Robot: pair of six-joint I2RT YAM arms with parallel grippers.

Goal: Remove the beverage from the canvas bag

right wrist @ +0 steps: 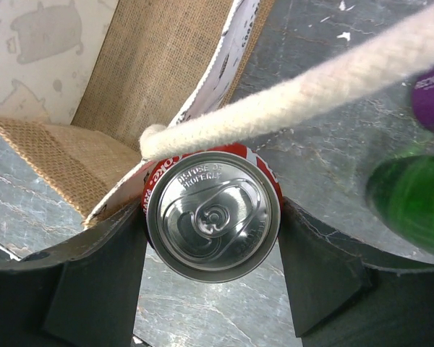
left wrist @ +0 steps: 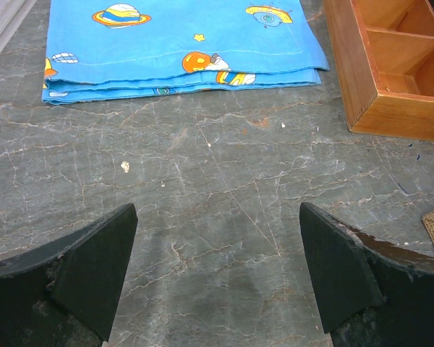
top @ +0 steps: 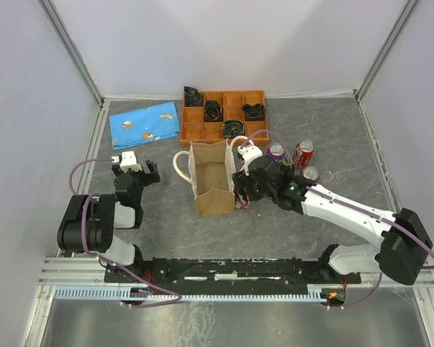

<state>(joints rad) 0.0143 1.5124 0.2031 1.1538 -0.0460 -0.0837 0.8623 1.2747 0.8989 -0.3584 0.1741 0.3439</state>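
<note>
Right pincer (top: 241, 192) is clenched on a red Coke can (right wrist: 213, 214): one finger (right wrist: 94, 282) on each side, can upright, pull-tab top facing the wrist camera. The can sits right at the canvas bag (top: 211, 178), against its right-hand rim. A cream rope handle (right wrist: 311, 94) crosses just above the can top. Can't tell whether the can is fully clear of the bag wall.

From the top view the bag stands mid-desk with the right pincer tight against its right side. A purple can (top: 276, 152), a second red can (top: 304, 154) and a green one (right wrist: 412, 202) stand on the desk (top: 166, 231) just to the right of that arm's wrist.

Left pincer (left wrist: 217, 260) is released, jaws wide apart, nothing between them, over bare desk left of the bag. Ahead of it lies a folded blue planet-print cloth (left wrist: 181, 43). Beside the cloth is the corner of the wooden compartment tray (left wrist: 390, 79).
</note>
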